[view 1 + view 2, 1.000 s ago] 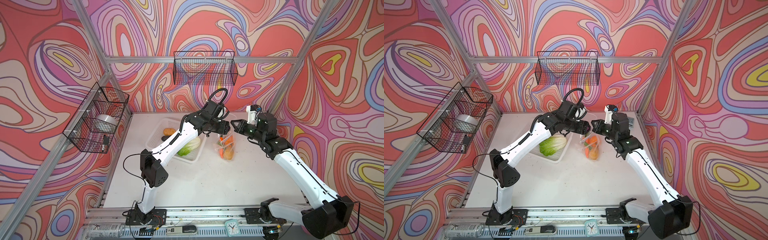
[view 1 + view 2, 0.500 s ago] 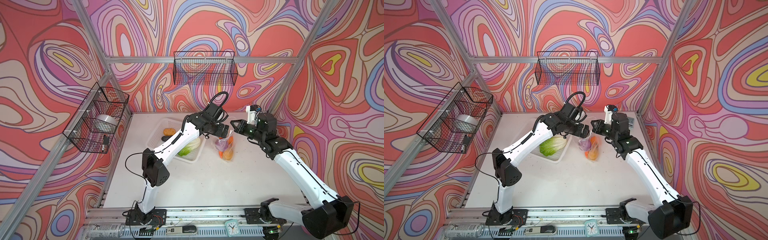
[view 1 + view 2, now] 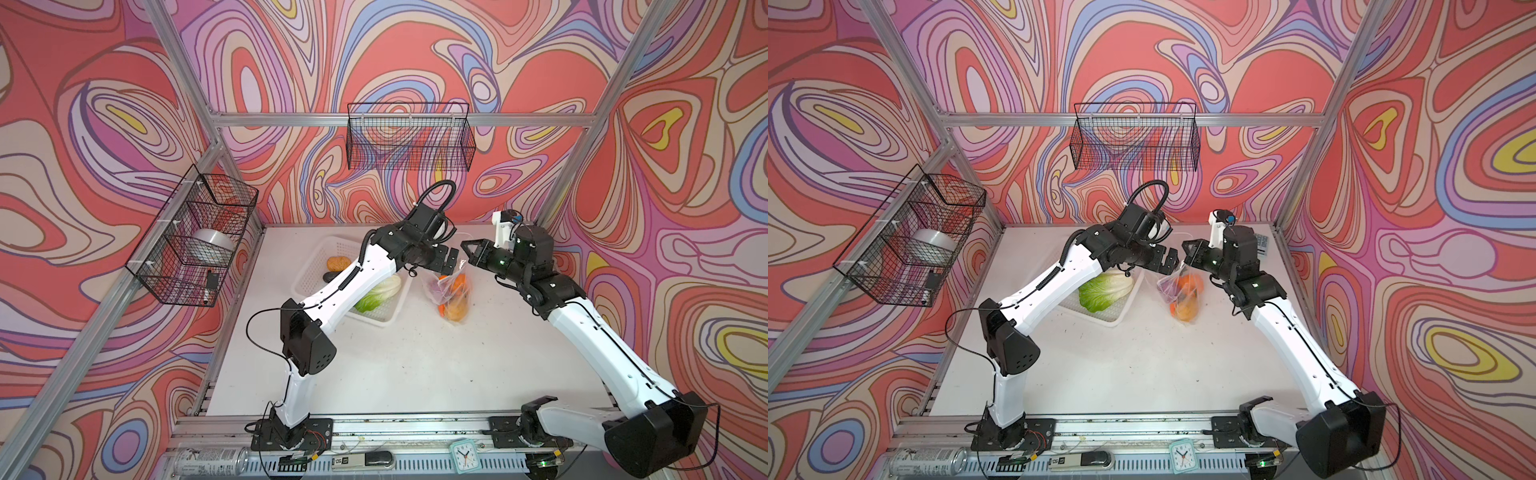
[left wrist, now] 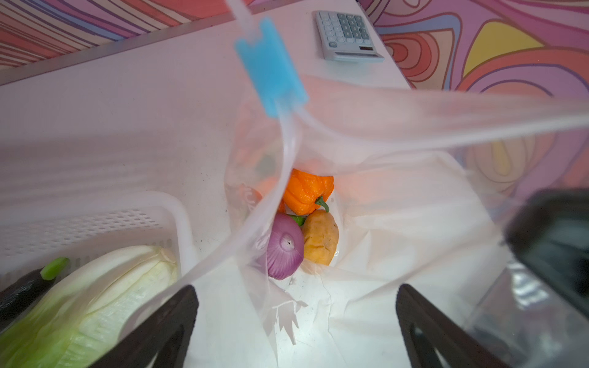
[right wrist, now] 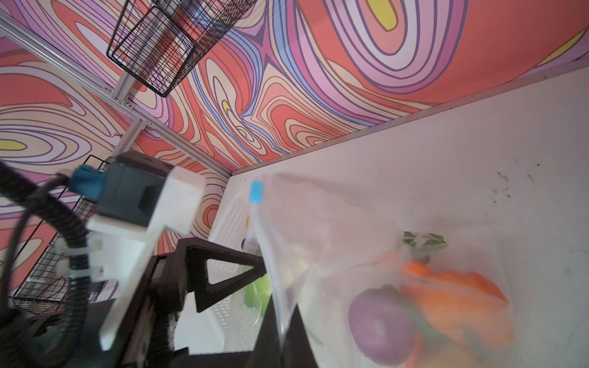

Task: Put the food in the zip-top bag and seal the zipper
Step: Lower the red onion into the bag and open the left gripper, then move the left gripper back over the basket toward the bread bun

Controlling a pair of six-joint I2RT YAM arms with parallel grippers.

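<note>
The zip-top bag (image 3: 451, 291) hangs open by its mouth edge, its lower part resting on the table. My right gripper (image 5: 282, 318) is shut on the zipper strip of that edge. The light-blue slider (image 4: 271, 67) sits at the strip's far end. My left gripper (image 4: 296, 296) stands open just above the bag's mouth, holding nothing. Inside the bag lie a purple onion (image 4: 284, 251), an orange bell pepper (image 4: 307, 191) and a tan potato (image 4: 320, 240). The cabbage (image 3: 380, 293), a dark eggplant (image 4: 19, 293) and another potato (image 3: 337, 263) lie in the white basket (image 3: 307, 274).
The basket stands just left of the bag, under the left arm. A calculator (image 4: 349, 35) lies at the table's back right corner. Black wire baskets (image 3: 409, 137) hang on the back and left walls. A clock (image 3: 461, 453) and a can (image 3: 210, 459) lie on the front rail.
My left gripper has opened wide over the bag's mouth, and the purple onion now lies inside the bag. The right gripper has kept its hold on the bag's edge.
</note>
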